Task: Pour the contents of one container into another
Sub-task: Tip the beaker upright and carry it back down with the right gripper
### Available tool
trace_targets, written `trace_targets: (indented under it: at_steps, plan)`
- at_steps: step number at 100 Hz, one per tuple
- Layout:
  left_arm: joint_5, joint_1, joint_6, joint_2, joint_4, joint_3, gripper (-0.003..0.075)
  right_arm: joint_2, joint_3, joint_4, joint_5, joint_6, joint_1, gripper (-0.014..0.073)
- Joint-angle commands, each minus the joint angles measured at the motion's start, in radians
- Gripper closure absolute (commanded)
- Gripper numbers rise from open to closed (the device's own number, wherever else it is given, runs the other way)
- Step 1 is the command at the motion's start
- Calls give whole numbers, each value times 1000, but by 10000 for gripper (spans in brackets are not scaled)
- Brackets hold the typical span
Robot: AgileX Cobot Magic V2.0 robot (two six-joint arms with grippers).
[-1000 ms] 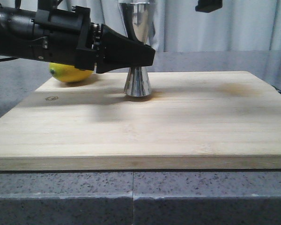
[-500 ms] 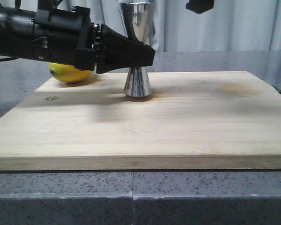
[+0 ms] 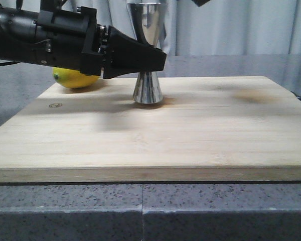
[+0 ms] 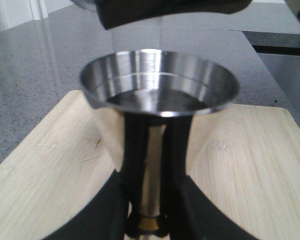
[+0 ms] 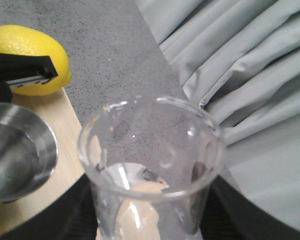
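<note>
My right gripper, clamped on the beaker, is still turning in the air; my left gripper stays clamped on the jigger mid-board.

This looks like a staged kitchen or bar counter set up for robot trials. A speckled grey stone worktop carries a pale bamboo cutting board, with a lemon at the board's ten o'clock corner. Bar ware stands on it: a steel jigger, and a glass beaker nearby. Grey-white pleated curtains close off the twelve o'clock side.
</note>
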Motion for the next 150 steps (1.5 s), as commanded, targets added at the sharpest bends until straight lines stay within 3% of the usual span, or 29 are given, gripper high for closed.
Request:
trace_targets:
  at_steps: [1, 55, 102, 150]
  plan:
    - [106, -9, -3, -46, -82, -28, 713, -49, -8, 84, -91, 1, -28, 316]
    - [106, -9, -3, -46, -82, -28, 713, -189, 339, 425, -483, 1, -226, 316]
    - [106, -9, -3, -46, -82, -28, 713, -196, 681, 646, -876, 1, -231, 316]
    - [106, -9, -3, -46, -82, -28, 713, -104, 761, 714, -956, 1, -231, 316]
